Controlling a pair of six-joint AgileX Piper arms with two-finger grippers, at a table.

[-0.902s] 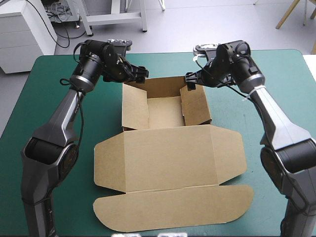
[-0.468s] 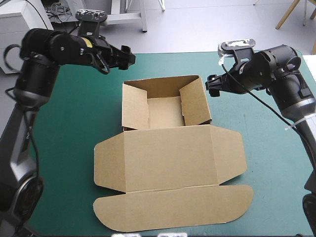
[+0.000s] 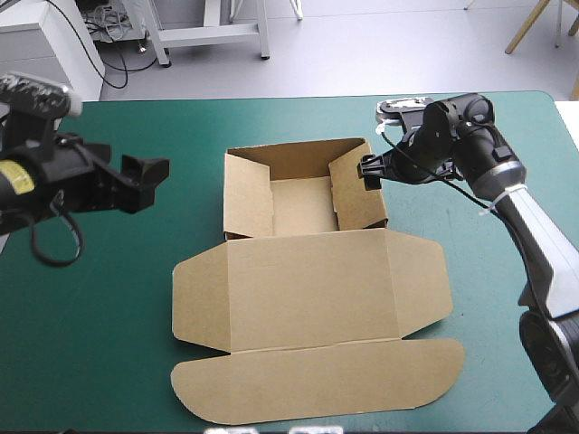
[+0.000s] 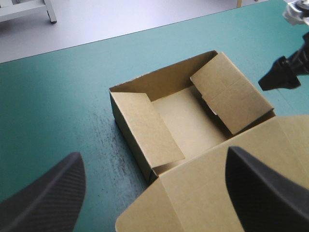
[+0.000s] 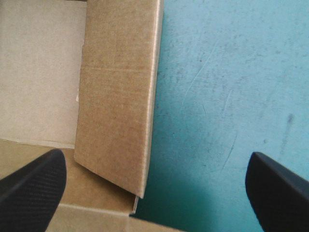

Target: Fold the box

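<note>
Box [image 3: 308,289] — open tray, lid flat — on tabletop [image 3: 109,362]; left gripper [image 3: 147,176] near left edge, right gripper [image 3: 369,170] beside right wall, both jaws apart.

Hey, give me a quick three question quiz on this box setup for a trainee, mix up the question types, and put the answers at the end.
1. True or false: the box has its lid lying flat on the table.
2. Which claw is close beside the box's right wall? A) left B) right C) neither
3. Fill in: the left claw stands ___, holding nothing.
Key: 1 true. 2 B, the right claw. 3 open.
</note>
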